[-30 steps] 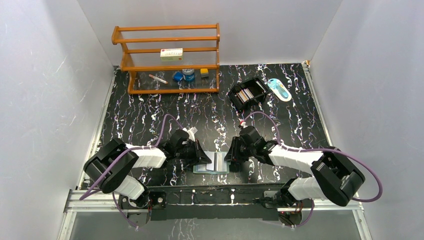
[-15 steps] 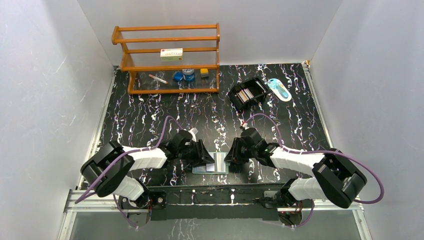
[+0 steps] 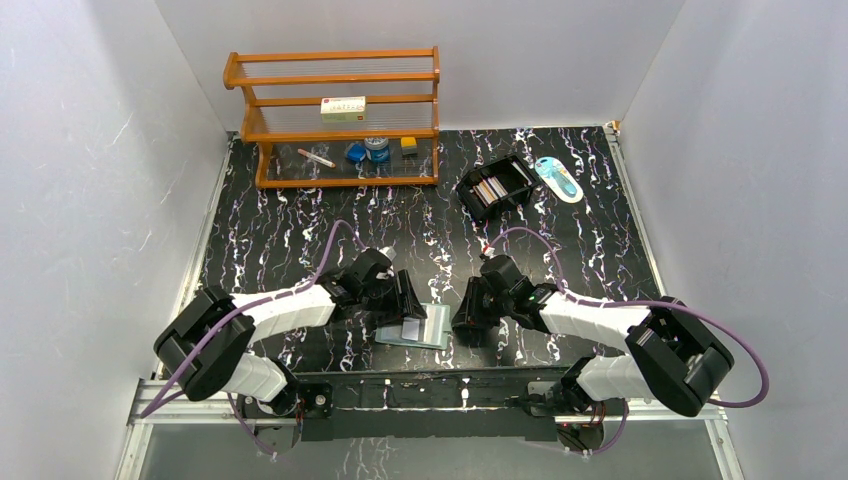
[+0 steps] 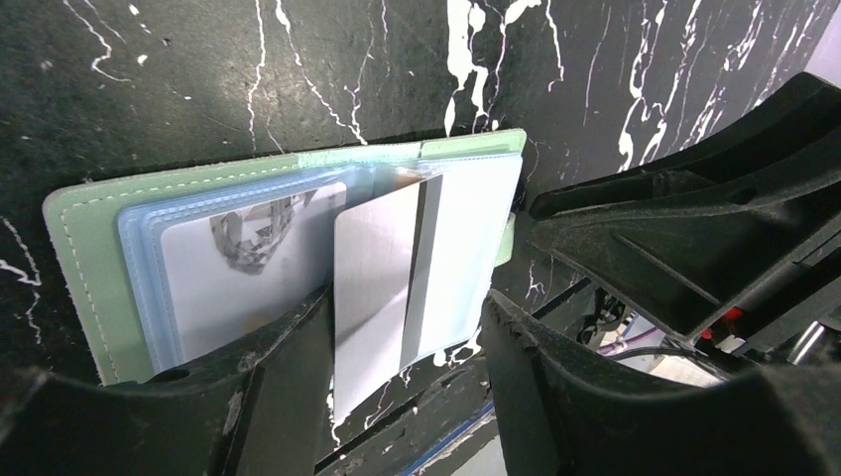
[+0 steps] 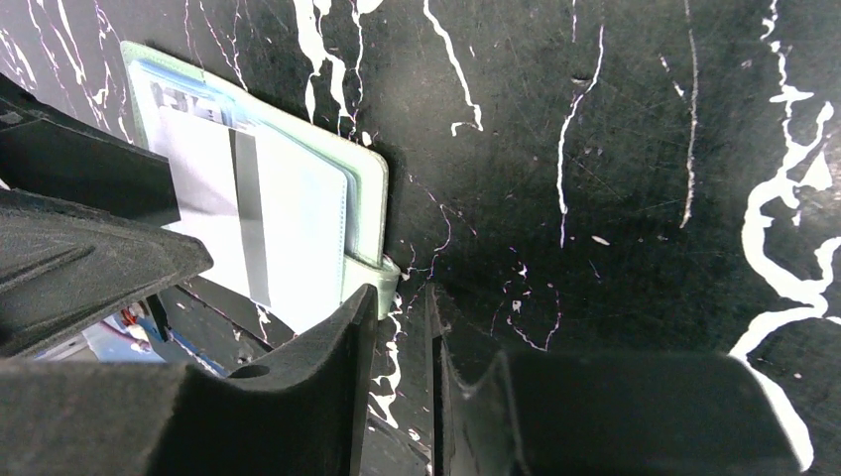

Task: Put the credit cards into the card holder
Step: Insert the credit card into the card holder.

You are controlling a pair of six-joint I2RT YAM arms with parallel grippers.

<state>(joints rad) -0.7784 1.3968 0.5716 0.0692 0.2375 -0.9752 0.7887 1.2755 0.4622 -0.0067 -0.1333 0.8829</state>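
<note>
Wallet (image 4: pixel 84 248) lies open on the table (image 3: pixel 300 230) near the front edge, between the two grippers. One white-grey card (image 4: pixel 372 288) with a dark stripe sits partly in its inner pocket and sticks out. Left gripper (image 4: pixel 407 307) straddles that card, jaws wide. Right gripper (image 5: pixel 402 297) shows a narrow, empty gap, one finger at the wallet's tab (image 5: pixel 385 270).

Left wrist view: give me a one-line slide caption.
Silver card lies across the open green card holder, between the left gripper's spread fingers.
</note>
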